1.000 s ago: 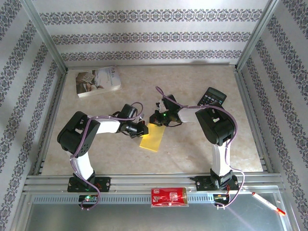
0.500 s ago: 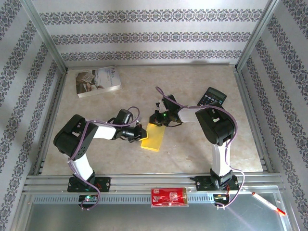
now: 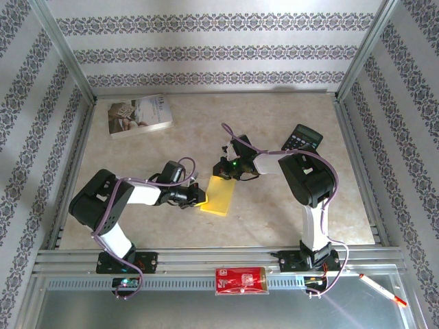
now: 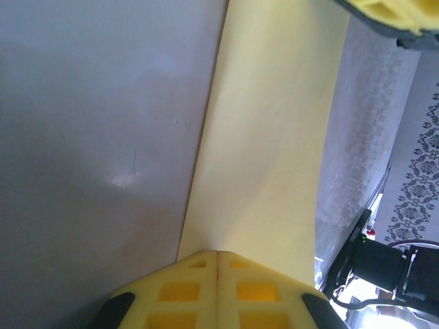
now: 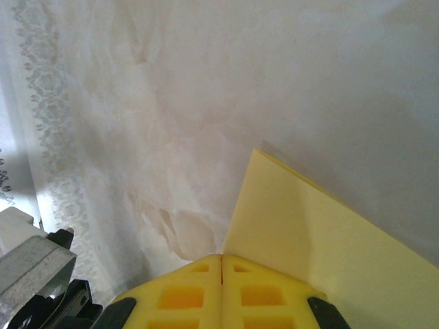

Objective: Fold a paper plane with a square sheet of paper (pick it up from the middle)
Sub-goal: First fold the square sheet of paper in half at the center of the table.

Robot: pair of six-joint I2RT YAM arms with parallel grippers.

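Left claw [image 4: 217, 252]: clenched, tips meeting one end of the yellow strip.
Right claw [image 5: 221, 256]: clenched, tips at a corner of it.
Square sheet of paper [image 3: 219, 195]: folded narrow, flat between both claws.
Calculator [image 3: 302, 139]: well beyond right claw.
Book [image 3: 140, 115]: well beyond left claw.

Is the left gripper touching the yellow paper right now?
Cannot tell. In the left wrist view the shut left gripper overlaps the near end of the square sheet of paper, but its fingertips hide any contact or gap.
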